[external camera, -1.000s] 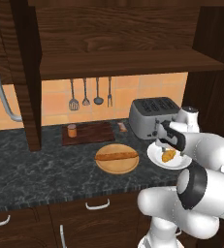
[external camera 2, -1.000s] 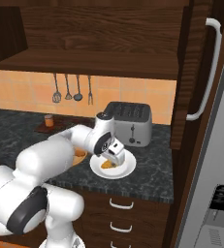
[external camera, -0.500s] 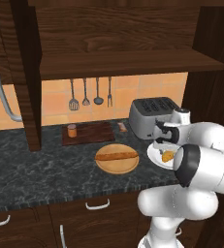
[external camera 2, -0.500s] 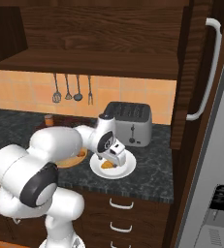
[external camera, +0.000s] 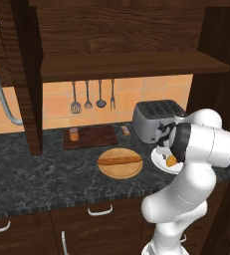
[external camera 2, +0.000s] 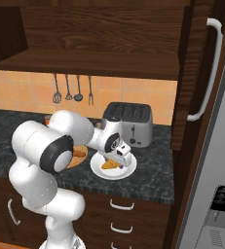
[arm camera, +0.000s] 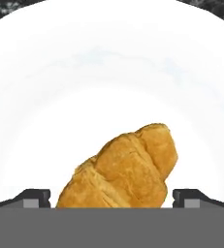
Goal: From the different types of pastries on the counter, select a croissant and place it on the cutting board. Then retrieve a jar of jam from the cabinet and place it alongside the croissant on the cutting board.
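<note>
My end effector, jaws spread wide and empty, straddles the croissant on its white plate; I should lower squarely, then close across its middle.

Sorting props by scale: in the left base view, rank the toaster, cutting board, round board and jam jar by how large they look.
1. Toaster
2. Cutting board and round board look alike
3. Jam jar
</note>
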### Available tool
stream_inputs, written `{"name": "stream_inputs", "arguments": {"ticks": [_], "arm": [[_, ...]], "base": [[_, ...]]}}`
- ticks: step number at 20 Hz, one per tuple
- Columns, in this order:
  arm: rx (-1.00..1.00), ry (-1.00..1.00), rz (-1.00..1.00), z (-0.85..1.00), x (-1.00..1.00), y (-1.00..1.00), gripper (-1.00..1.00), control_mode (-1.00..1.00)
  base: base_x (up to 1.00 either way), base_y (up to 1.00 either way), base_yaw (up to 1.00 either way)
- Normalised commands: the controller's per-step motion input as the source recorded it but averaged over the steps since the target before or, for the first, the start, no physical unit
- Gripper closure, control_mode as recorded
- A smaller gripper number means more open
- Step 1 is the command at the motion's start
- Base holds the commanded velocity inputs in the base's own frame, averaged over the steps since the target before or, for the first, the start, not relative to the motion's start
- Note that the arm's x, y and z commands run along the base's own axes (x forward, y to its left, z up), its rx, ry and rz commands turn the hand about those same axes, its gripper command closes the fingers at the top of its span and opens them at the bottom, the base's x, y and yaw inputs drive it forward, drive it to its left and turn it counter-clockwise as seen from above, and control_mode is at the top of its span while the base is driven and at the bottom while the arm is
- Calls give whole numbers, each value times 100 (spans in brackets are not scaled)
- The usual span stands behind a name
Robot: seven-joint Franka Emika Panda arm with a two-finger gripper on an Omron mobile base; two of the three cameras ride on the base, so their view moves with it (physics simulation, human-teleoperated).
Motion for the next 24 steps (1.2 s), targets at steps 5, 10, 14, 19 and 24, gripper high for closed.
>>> {"name": "stream_inputs", "arguments": {"ticks": [5, 10, 14, 19, 24], "arm": [[0, 1, 0, -10, 15, -3, -100, -100], [0, 2, -1, -17, 7, 5, 100, -100], [7, 0, -8, 77, 0, 0, 100, -100], [7, 2, -5, 57, 0, 3, 100, -100], [2, 0, -14, 53, 13, 74, 100, -100]], "base": [[0, 0, 0], [0, 0, 0], [0, 0, 0], [0, 0, 0], [0, 0, 0]]}}
